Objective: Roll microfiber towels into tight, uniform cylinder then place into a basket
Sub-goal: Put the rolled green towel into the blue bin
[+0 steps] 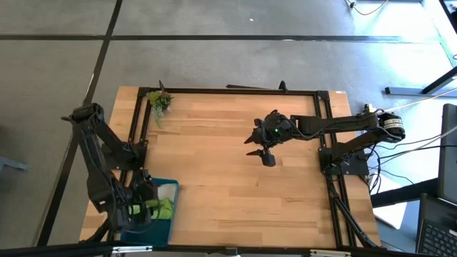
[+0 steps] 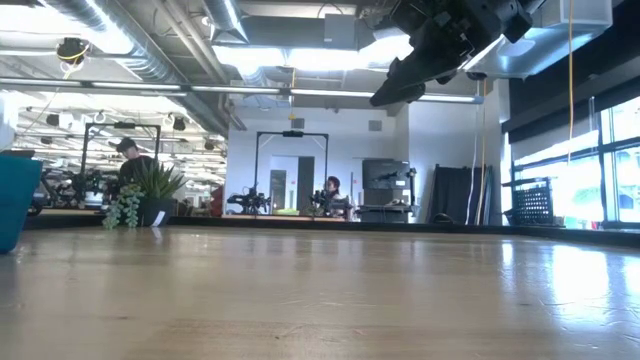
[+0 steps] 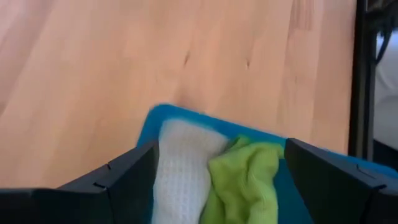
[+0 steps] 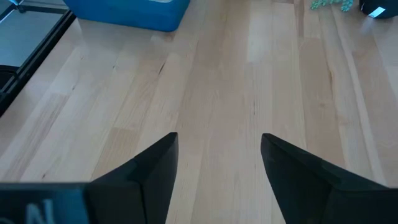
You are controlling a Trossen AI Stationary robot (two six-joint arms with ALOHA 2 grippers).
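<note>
The microfiber towels, a bunched lime green towel (image 3: 244, 180) touching a waffle-textured pale grey towel (image 3: 181, 168), lie in the teal-blue basket (image 3: 186, 116) directly under the left end effector (image 3: 217, 180), whose spread fingers hold nothing above them. The basket sits at the wooden desk's (image 1: 228, 171) near left corner. The right end effector (image 4: 217, 168), open and empty, hangs over the desk's middle.
</note>
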